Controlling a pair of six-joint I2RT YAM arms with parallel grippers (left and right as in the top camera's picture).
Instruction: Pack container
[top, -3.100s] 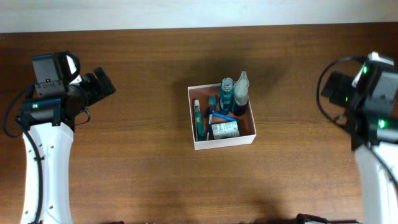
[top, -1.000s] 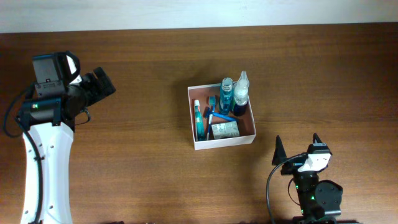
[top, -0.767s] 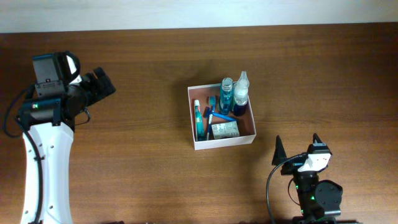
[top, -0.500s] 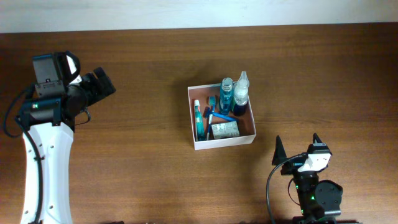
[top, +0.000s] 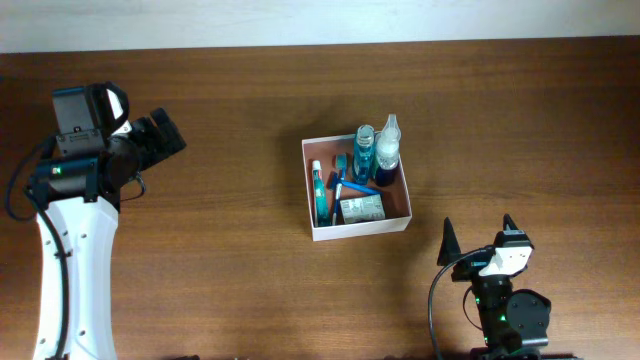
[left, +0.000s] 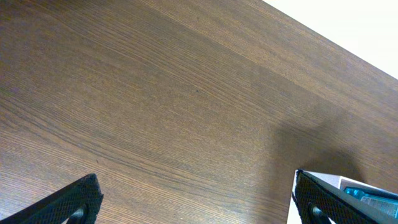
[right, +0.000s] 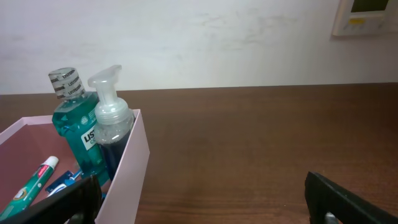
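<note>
The container (top: 360, 231), a square white-walled box with a reddish-brown inside, sits mid-table. It holds a teal mouthwash bottle (top: 365, 150), a foaming pump bottle (top: 388, 148), a toothpaste tube (top: 319, 190), a green-and-white soap packet (top: 361, 209) and small blue items. My left gripper (top: 172, 135) is open and empty at the far left, pointing toward the container. My right gripper (top: 478, 236) is open and empty near the front edge, just right of the container. The right wrist view shows the container wall (right: 127, 168) beside its open jaws (right: 202, 208). The left wrist view shows open jaws (left: 199, 205) over bare wood.
A corner of the container (left: 348, 182) shows at the right of the left wrist view. A white wall (right: 205, 37) with a small wall panel (right: 367, 15) rises behind the table's far edge.
Since the earliest frame my right arm has moved from the right edge down to the front of the table, right of the container. Over the last second nothing has moved.
</note>
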